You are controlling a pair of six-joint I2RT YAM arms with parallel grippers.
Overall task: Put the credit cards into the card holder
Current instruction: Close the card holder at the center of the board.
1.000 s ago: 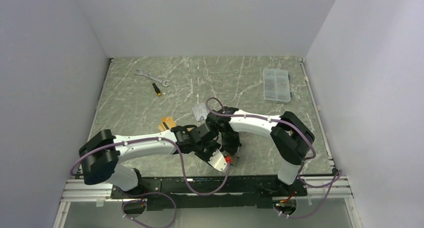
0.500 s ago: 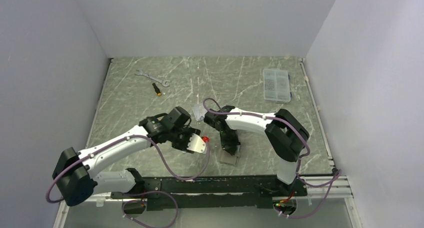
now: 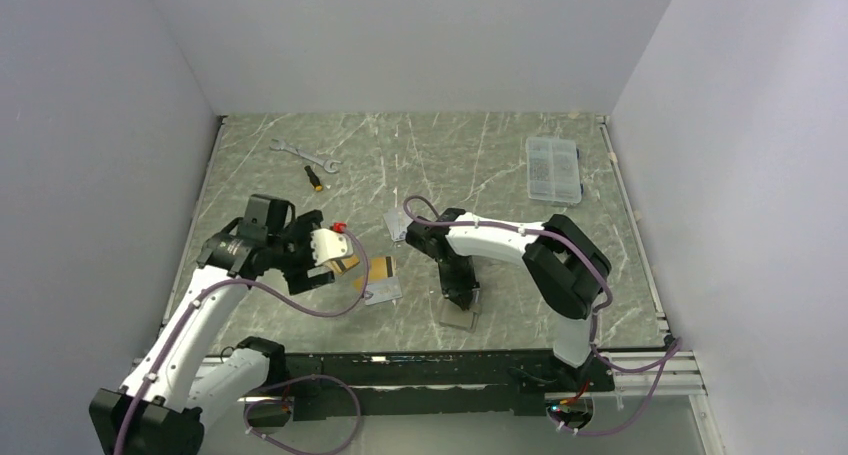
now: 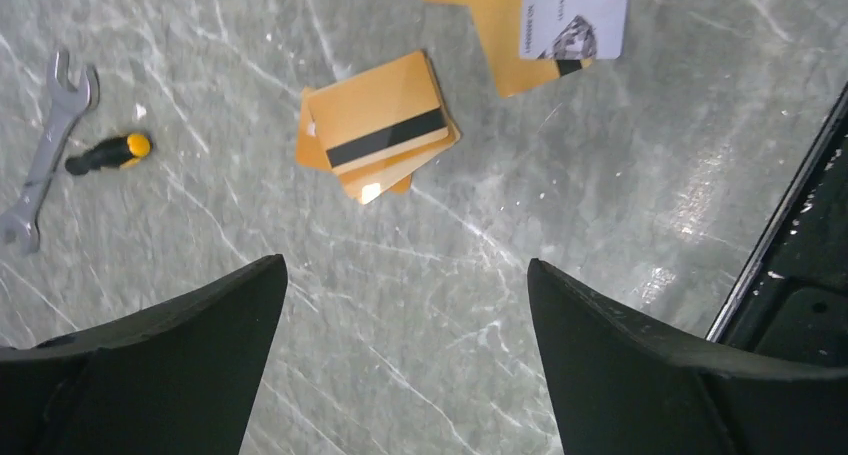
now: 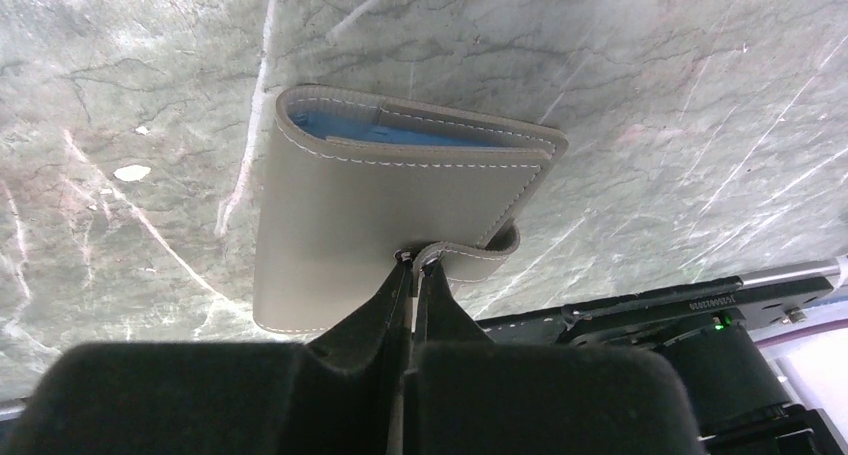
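Green stone table (image 3: 480,165) looks different now: your left claw (image 4: 402,270) has pulled back to the left, away from the card holder (image 5: 390,205). Its jaws have swung wide apart, with nothing in them. It hangs over the gold credit cards (image 4: 385,135). Your right claw (image 5: 415,265) is squeezed together at the snap tab (image 5: 470,260), near the front edge. The holder looks folded, so I think you need another card.
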